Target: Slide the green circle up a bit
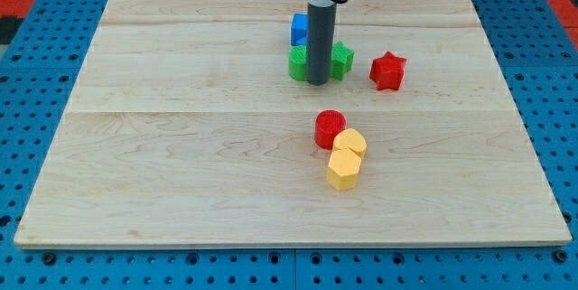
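**Right now: rod planted among the green blocks**

Broadly, a wooden board [181, 145] fills the view. My tip [318, 82], a bare rod with no hand to open or close, stands against the green circle [298, 62], partly hiding it. A green block [341, 59] sits beside, a blue block [299, 28] above, a red star [387, 70] rightward. Lower down, a red cylinder [330, 128] touches a yellow heart, with a yellow hexagon below it.

We see the blue block [298, 28] just above the green circle [298, 62], blocking upward travel; our tip [318, 82] stands beside it, a green block [341, 59] right, wood left.
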Tool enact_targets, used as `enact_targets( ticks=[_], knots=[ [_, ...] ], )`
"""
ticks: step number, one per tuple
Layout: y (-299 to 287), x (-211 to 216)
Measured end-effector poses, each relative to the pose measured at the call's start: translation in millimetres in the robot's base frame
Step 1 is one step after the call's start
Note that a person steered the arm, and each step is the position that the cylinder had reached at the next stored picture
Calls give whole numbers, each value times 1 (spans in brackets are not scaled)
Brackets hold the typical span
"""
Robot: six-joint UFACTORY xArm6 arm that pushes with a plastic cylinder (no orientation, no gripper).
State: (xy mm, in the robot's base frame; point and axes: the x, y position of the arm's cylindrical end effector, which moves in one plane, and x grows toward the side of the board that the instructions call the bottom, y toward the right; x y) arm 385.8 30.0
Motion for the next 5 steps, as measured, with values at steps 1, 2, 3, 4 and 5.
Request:
enact_targets(
  ticks=[1, 2, 3, 4, 5],
  knots=[
    [-15, -5],
    [-17, -8],
    [-10, -3],
    [27, -3],
    [56, -3]
  ],
)
